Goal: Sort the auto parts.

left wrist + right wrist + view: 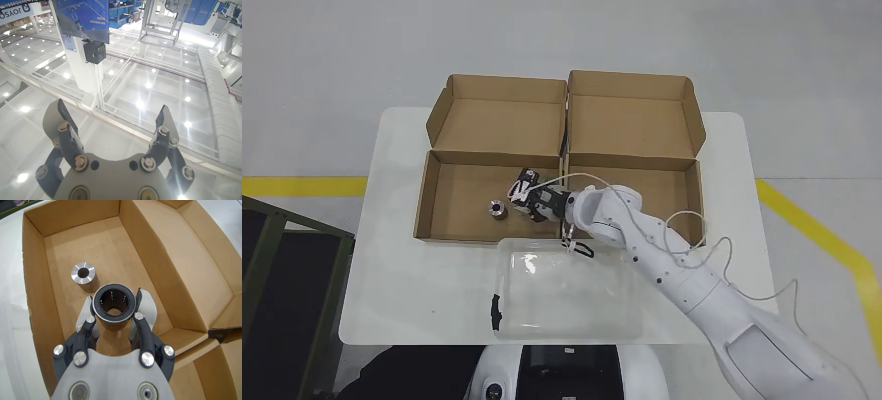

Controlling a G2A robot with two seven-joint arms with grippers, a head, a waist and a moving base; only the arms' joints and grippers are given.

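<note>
You had the right pincer (115, 298) clamped across the linear bearing (114, 318), gripping its smooth, stiff, probably heavy steel wall.

Bearing (113, 298) underside hidden, second box (209, 380) cropped

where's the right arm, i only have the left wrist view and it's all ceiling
Observer: The right gripper is inside the left cardboard box, shut on a black-rimmed bearing.
Operator: anything else in that box
Observer: A steel sleeve stands upright on the box floor, just beyond the bearing.
Operator: what's nearer the robot
Observer: A clear plastic bin sits on the table in front of both boxes.
</note>
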